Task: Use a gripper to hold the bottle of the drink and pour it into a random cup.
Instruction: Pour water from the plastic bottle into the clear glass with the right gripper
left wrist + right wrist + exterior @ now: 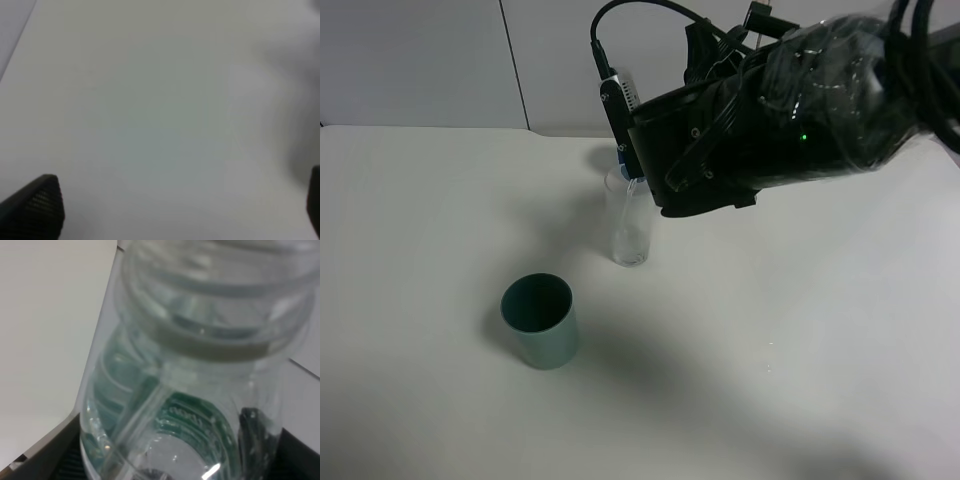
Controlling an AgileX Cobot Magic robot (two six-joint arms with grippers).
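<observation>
Right gripper [170,462] clamps the green-labelled bottle [200,340]; from overhead I see its arm [770,110] hiding both above the glass tumbler [629,235]. Left gripper [175,202] gapes wide, empty.

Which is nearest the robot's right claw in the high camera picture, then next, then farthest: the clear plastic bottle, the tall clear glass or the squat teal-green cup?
1. The clear plastic bottle, green-labelled: held in the right gripper itself.
2. The tall clear glass tumbler: just below the gripper, near the middle of the view.
3. The squat teal-green cup: farthest, toward the front left.
</observation>
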